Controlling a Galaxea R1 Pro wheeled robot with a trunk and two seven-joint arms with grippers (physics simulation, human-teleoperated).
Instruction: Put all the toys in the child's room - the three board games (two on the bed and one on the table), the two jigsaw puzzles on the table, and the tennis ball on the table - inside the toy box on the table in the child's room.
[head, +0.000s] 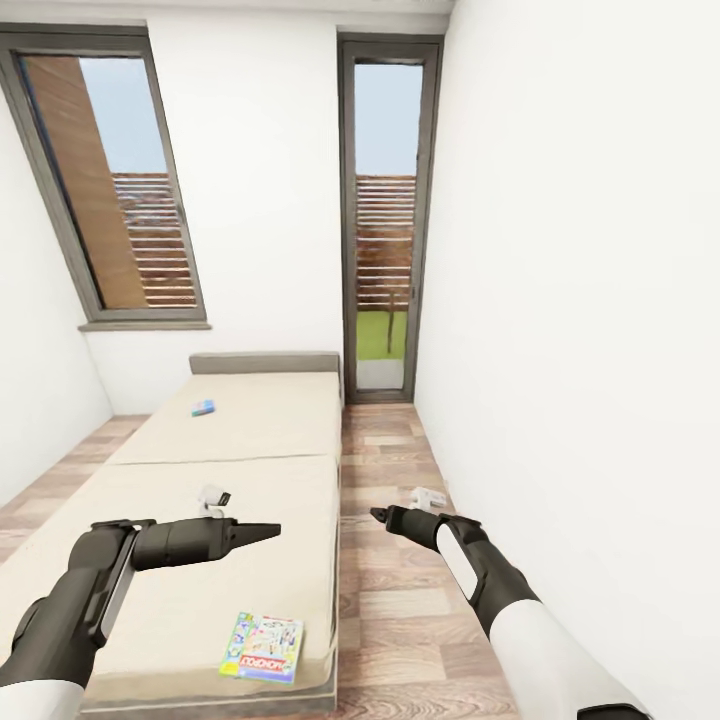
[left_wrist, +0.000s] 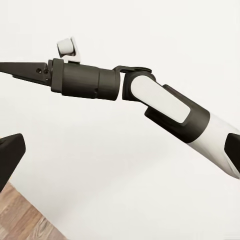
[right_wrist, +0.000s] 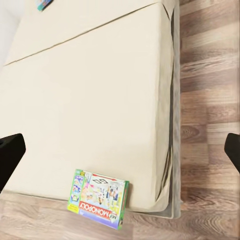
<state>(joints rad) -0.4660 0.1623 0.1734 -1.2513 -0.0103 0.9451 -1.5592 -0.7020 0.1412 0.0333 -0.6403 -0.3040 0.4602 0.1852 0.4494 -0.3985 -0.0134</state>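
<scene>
Head view, bed: the bed (head: 230, 440) runs away from the robot toward the window wall, its beige mattress in two parts, a low grey headboard at the far end.
Head view, board games: a Monopoly box (head: 263, 648) lies flat at the near right corner of the mattress; a small blue box (head: 203, 407) lies on the far part, near the headboard.
Head view, left claw: the left claw (head: 262, 531) hangs over the near mattress, its fingers wide open, seen edge-on, holding nothing.
Head view, right claw: the right claw (head: 378, 515) hangs over the plank floor (head: 400, 600) between bed and white wall, also wide open and holding nothing.
Head view, surroundings: a slanted window (head: 110, 180) at left, a tall glazed door (head: 385, 220) beyond the bed's right-side aisle.
Left wrist view: the right arm's claw (left_wrist: 10, 67), open, seen edge-on, against the white wall; floor in one corner.
Right wrist view: Monopoly box (right_wrist: 99, 198) overhanging the mattress edge slightly; blue box (right_wrist: 44, 4) at the far end; floor alongside the bed (right_wrist: 100, 100).
</scene>
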